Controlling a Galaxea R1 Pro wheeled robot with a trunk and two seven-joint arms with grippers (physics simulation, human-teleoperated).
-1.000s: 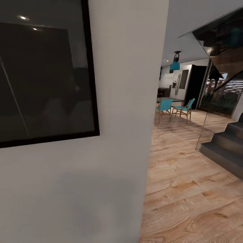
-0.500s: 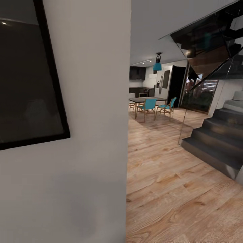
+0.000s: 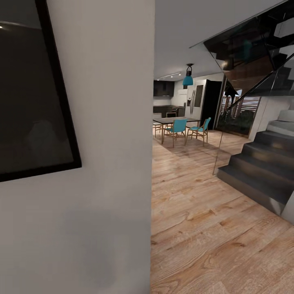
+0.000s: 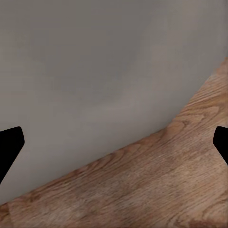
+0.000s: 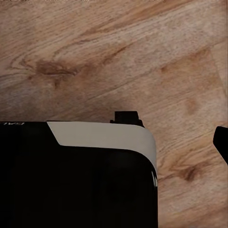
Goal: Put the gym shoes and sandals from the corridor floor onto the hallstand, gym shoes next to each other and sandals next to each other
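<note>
The gym shoes, the sandals and the hallstand are out of view. The corridor floor (image 3: 212, 228) is light brown wood plank and runs ahead on the right of the head view. My left gripper (image 4: 114, 142) is open, its black fingertips (image 4: 9, 145) far apart and empty, over the line where a grey-white wall meets the floor (image 4: 142, 190). My right gripper (image 5: 114, 142) hangs over bare planks (image 5: 118, 57). One of its fingertips (image 5: 221, 142) sits at the frame's edge, with nothing held.
A white wall (image 3: 110, 163) stands very close on the left, carrying a black-framed dark picture (image 3: 28, 94). Dark stairs (image 3: 261, 171) with a glass railing rise at the right. A dining table with teal chairs (image 3: 177, 128) is far ahead. My black-and-white base (image 5: 71, 180) is under the right wrist.
The head camera has swung right: the wall's edge slid left in the picture, and more of the stairs and floor came into sight. The shift slowed in the last half second.
</note>
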